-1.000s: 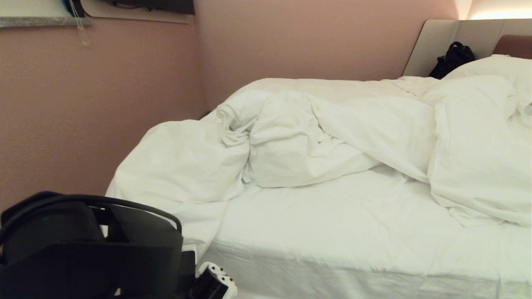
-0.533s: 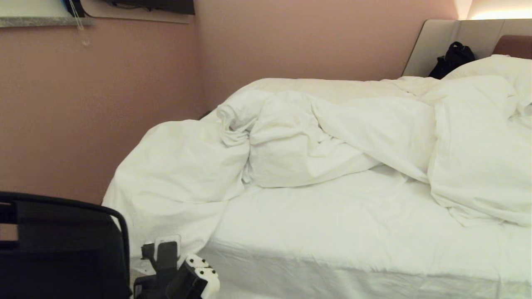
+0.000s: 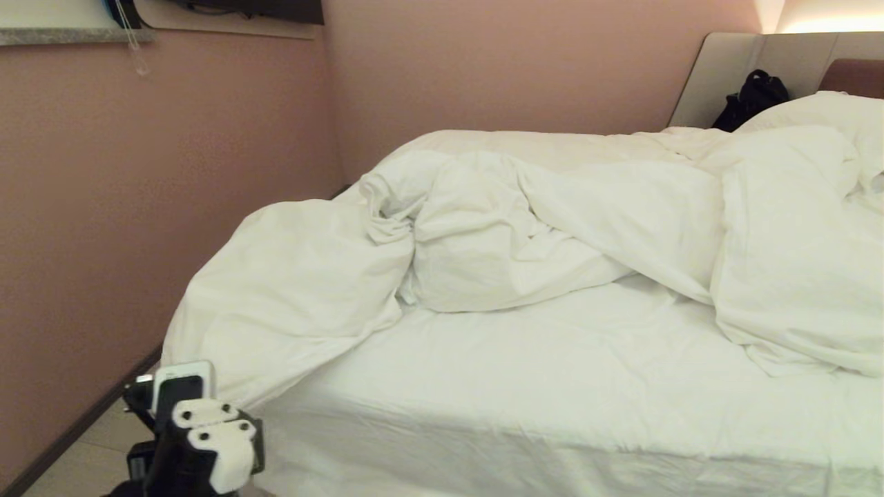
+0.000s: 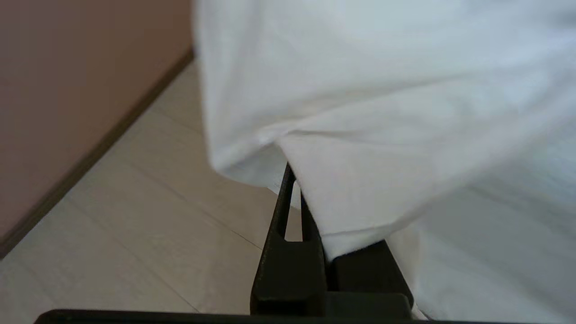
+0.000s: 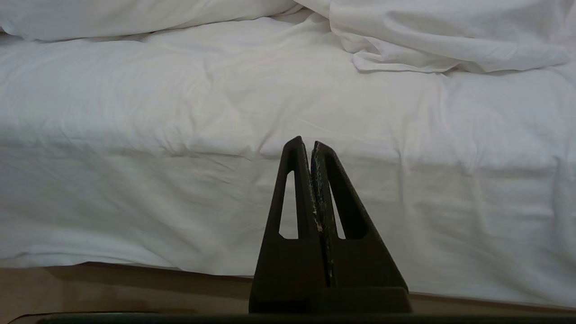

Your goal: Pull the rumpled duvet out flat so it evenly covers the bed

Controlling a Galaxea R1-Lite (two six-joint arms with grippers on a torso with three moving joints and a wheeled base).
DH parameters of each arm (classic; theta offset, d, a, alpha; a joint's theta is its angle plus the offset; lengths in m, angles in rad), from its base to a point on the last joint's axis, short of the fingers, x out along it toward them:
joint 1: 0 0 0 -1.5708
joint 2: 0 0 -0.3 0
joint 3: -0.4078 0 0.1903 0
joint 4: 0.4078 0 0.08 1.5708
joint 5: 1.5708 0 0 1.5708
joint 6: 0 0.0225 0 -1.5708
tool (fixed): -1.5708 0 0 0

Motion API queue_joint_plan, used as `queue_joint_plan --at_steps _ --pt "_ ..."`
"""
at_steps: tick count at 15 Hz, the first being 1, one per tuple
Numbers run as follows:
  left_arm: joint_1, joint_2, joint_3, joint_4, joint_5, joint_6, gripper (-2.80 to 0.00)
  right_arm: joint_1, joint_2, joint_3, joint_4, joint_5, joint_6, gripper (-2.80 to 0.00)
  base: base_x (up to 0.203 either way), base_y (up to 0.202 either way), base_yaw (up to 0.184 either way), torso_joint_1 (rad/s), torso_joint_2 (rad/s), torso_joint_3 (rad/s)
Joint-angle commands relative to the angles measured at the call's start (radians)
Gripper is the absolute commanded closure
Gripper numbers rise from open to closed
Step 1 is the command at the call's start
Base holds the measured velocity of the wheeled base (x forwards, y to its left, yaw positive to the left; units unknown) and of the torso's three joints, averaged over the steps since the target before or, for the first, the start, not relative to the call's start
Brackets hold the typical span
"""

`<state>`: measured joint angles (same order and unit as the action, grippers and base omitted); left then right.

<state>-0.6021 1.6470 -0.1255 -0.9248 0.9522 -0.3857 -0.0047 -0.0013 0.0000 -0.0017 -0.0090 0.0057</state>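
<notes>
step: left end effector (image 4: 294,198) clamped on duvet (image 3: 297,290) corner | next: draw it along bed (image 3: 552,386) | right end effector (image 5: 310,155) closed, empty

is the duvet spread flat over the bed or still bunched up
Still bunched up. The duvet lies heaped in folds along the far side, leaving the bed sheet bare in front. The left gripper is shut on its hanging corner.

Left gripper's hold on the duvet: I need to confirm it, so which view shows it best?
Left wrist view: the left gripper is shut on the duvet corner. Head view shows only its back beside the hanging duvet; right wrist view misses it.
</notes>
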Motion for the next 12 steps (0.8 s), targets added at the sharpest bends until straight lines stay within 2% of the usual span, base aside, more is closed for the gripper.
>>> queue_joint_plan --at_steps 1,4,6,7,10,11,12 --pt "0.082 -0.173 0.021 0.006 0.001 0.036 0.0 0.0 0.001 0.0 0.0 0.0 0.0 0.0 0.0 0.0 0.0 0.0 0.0 0.0" --pt "0.147 -0.36 0.002 0.085 -0.001 0.108 0.0 0.0 0.001 0.0 0.0 0.0 0.0 0.0 0.0 0.0 0.0 0.0 0.0 0.0" --pt "0.192 -0.527 -0.054 0.218 -0.007 0.155 0.0 0.0 0.001 0.0 0.0 0.0 0.0 0.0 0.0 0.0 0.0 0.0 0.0 0.0" --pt "0.212 -0.61 -0.096 0.317 -0.016 0.17 0.0 0.0 0.001 0.0 0.0 0.0 0.0 0.0 0.0 0.0 0.0 0.0 0.0 0.0" --pt "0.277 -0.844 -0.296 0.769 -0.107 0.191 0.0 0.0 0.001 0.0 0.0 0.0 0.0 0.0 0.0 0.0 0.0 0.0 0.0 0.0" --pt "0.309 -0.889 -0.351 0.871 -0.139 0.195 0.0 0.0 0.001 0.0 0.0 0.0 0.0 0.0 0.0 0.0 0.0 0.0 0.0 0.0" --pt "0.334 -0.912 -0.374 0.911 -0.158 0.198 0.0 0.0 0.001 0.0 0.0 0.0 0.0 0.0 0.0 0.0 0.0 0.0 0.0 0.0"
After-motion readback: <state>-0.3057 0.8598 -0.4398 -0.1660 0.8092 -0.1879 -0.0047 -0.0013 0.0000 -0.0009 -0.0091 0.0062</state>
